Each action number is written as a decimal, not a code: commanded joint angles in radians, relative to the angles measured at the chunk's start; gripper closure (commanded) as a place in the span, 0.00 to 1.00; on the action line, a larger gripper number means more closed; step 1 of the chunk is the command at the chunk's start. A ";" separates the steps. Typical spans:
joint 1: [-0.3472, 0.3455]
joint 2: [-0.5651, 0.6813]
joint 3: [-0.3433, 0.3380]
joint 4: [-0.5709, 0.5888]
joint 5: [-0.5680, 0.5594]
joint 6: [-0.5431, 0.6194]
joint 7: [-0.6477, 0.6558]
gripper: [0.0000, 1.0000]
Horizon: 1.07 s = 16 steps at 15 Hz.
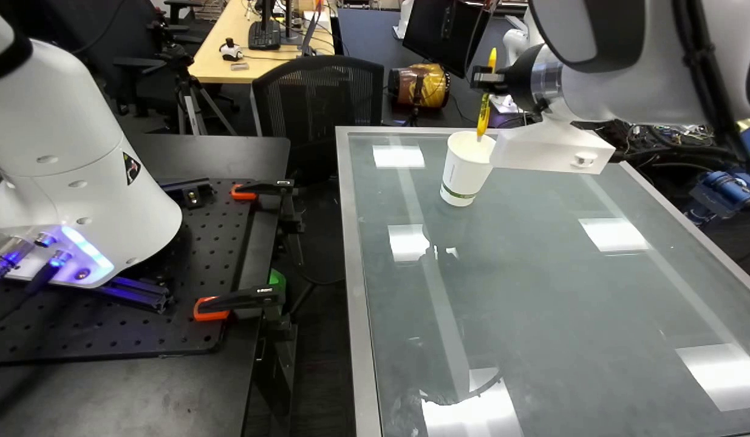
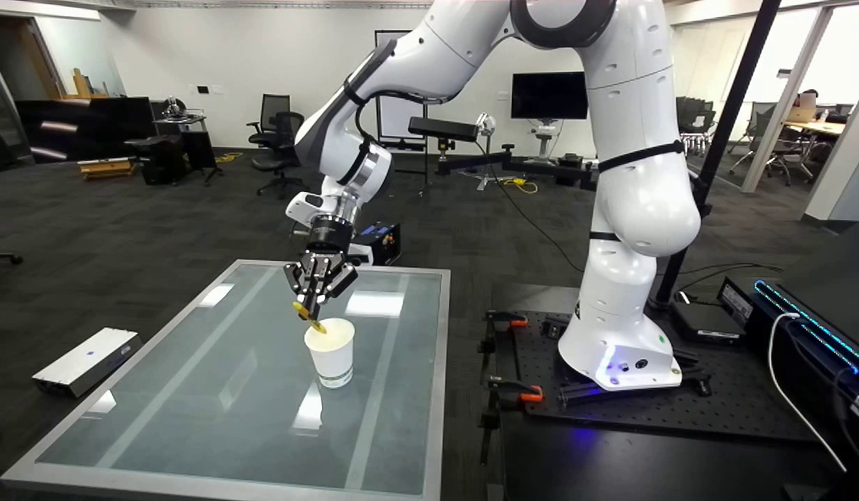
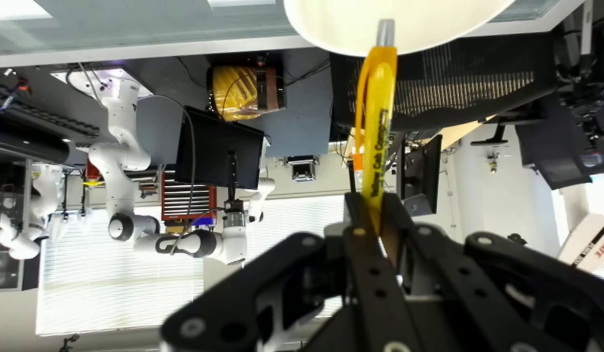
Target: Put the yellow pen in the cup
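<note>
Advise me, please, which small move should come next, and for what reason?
Probably lower the yellow pen a little into the cup before letting go: the jaws are closed on it and its lower end appears at the cup's mouth in all three views, yet most of the pen is above the rim.

The thin yellow pen (image 3: 380,102) bridged the gap from your black end effector (image 3: 374,205) to the open mouth of the tapered white paper cup (image 1: 464,170), whose rim hemmed the way. In an exterior view a boxy white housing (image 1: 551,149) overlapped the cup, clearance unreadable. You had broad room over the grey glass-topped table (image 1: 532,303).
</note>
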 commanded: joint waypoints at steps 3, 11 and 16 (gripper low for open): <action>-0.016 0.059 -0.013 0.031 0.028 -0.053 -0.029 0.97; -0.022 0.118 -0.013 0.048 0.086 -0.024 -0.136 0.62; -0.021 0.128 -0.018 0.055 0.088 -0.028 -0.169 0.27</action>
